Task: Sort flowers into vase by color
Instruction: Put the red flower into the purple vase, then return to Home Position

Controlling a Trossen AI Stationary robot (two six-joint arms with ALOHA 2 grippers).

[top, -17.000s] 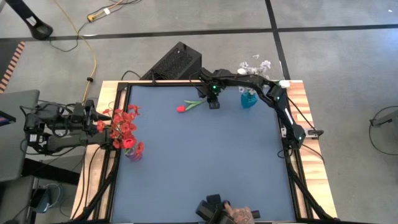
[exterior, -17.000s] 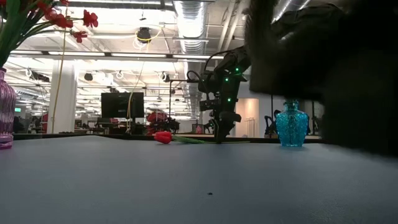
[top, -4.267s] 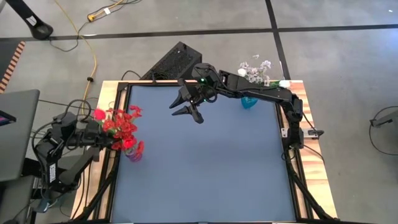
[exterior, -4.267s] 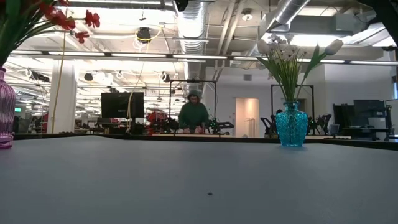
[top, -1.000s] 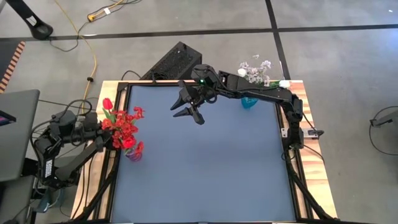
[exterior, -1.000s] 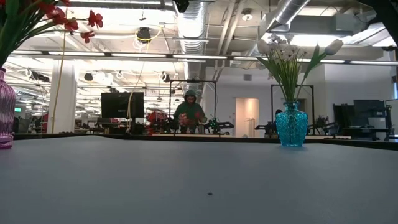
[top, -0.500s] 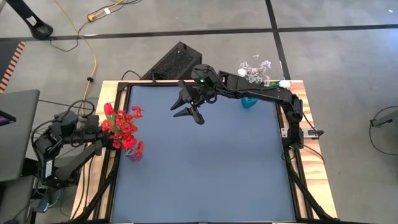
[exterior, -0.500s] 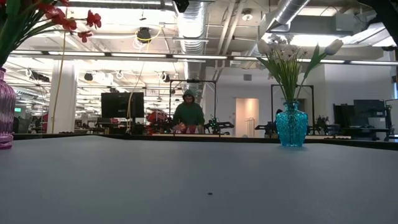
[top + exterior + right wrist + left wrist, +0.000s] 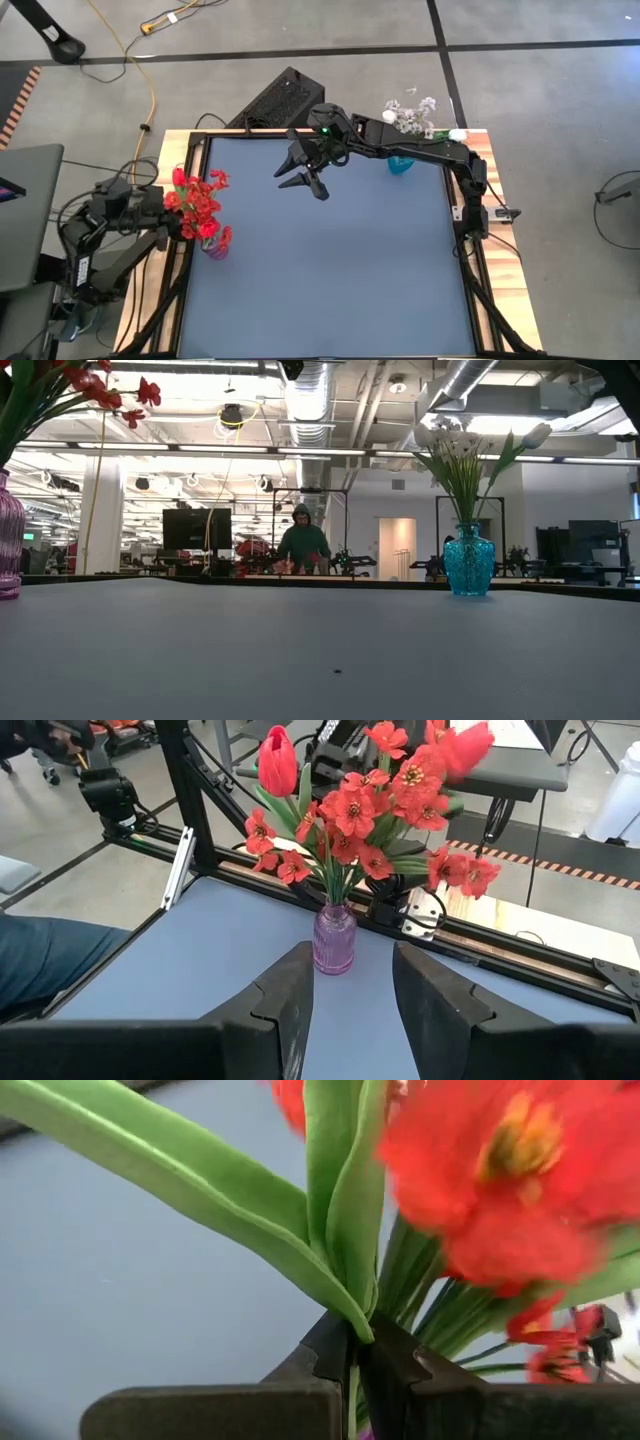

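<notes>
A purple vase (image 9: 213,246) (image 9: 334,938) stands at the table's left edge with a bunch of red flowers (image 9: 203,203) (image 9: 375,805) in it. My left gripper (image 9: 352,1365) is shut on a red tulip (image 9: 178,178) (image 9: 278,760), whose bud stands at the far-left side of that bunch. Whether the tulip's lower end sits in the vase's neck is hidden by the bunch. A teal vase (image 9: 400,163) (image 9: 469,562) at the far right holds white flowers (image 9: 460,450). My right gripper (image 9: 283,177) (image 9: 350,990) hangs open, high over the table's far middle, facing the purple vase. My left gripper pinches the tulip's green stem (image 9: 353,1385) between its two fingers, just below where the long leaves (image 9: 330,1200) join it. The fingers come from the table's left side, slanting a little downward, across the stem. The bud and leaves rise above the fingers among the red blossoms.
A black box (image 9: 285,100) lies beyond the table's far edge and a laptop (image 9: 20,200) stands off its left side. A person (image 9: 303,545) stands far back in the room. The blue mat (image 9: 330,270) between the two vases is bare.
My left gripper, now shut on the tulip, has turned a little, and the tulip has gone from the table's far middle to the red bunch. The red blossoms have swayed slightly.
</notes>
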